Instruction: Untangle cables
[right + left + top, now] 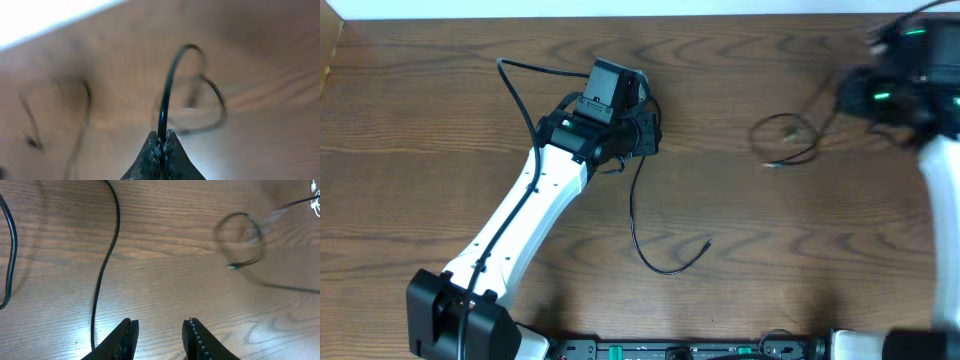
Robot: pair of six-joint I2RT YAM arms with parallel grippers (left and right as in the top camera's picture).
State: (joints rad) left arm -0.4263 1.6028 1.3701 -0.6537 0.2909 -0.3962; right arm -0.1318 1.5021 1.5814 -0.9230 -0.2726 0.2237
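The left gripper [160, 332] stood released, jaws apart, above the wooden bench [440, 150] left of centre, touching nothing. A loose black cable [632, 215] ran from beneath it toward the near edge and curled to a free end near the bench centre. The right gripper [161, 145] was clenched on a strand of a looped black cable [165, 95]. That loop lay toward the far right corner. The right arm was blurred in the overhead view.
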